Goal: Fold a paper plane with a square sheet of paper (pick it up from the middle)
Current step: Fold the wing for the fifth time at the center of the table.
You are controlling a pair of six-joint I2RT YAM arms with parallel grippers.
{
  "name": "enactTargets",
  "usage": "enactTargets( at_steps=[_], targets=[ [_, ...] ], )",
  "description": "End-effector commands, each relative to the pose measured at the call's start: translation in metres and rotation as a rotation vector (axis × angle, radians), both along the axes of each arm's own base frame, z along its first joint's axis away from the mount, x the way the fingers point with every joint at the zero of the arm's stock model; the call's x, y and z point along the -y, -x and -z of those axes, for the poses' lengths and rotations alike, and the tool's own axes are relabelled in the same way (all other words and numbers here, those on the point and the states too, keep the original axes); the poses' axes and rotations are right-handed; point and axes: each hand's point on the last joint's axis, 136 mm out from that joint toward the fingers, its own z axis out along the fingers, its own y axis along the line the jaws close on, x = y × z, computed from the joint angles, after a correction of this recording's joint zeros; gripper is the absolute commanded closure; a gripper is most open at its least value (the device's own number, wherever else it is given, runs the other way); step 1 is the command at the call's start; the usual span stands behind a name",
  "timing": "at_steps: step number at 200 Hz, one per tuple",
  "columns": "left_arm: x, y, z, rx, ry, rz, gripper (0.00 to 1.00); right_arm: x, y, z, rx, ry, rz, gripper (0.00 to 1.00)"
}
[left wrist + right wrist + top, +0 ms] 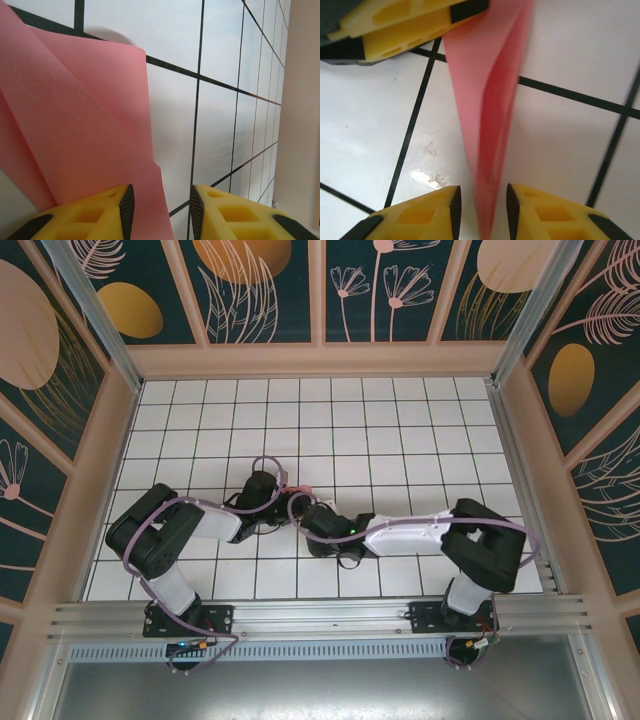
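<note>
— When you look from overhead, where do the left fingers (281, 485) sit?

— A little left of centre of the frame, low over the white gridded desk (400, 420), tips pointing right. Just above them in the frame a scrap of pink shows: the square sheet of paper (296, 488), most of it hidden from above.

— Are they gripping it?

— No. From the left wrist, the two yellow fingers stand apart at the bottom edge of the frame. The sheet is folded into overlapping layers and takes up the left half of that frame. Its lower edge runs down into the gap and lies against the left-hand finger. Bare tile shows between it and the other finger.

— And further right?

— The right fingers (303, 508) point in from the lower right of the overhead frame, on the opposite side of the paper. From the right wrist they are parted as well, at the bottom of the frame. The sheet's narrow creased end comes down from the top and hangs between them.

— Touching?

— It seems to brush the right-hand finger, but the paper is blurred there, so I can't be sure. White desk shows beside the left-hand finger. In the upper left corner of that frame, the other arm's yellow fingers lie right beside the sheet's wider part.
</note>
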Motion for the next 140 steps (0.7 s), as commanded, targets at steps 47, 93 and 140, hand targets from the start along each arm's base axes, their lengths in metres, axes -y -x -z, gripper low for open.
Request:
enactTargets(
  at_steps=[47, 93, 140],
  targets=[
    [-0.004, 0.004, 0.018, -0.040, -0.060, 0.005, 0.62, -0.008, -0.009, -0.041, -0.142, -0.434, 0.064, 0.68],
    [-0.003, 0.004, 0.017, -0.039, -0.061, 0.007, 0.62, -0.007, -0.005, -0.027, -0.210, -0.448, 0.076, 0.73],
    [-0.004, 0.005, 0.018, -0.042, -0.061, 0.008, 0.62, -0.007, -0.004, -0.010, -0.243, -0.411, 0.087, 0.83]
  ],
)
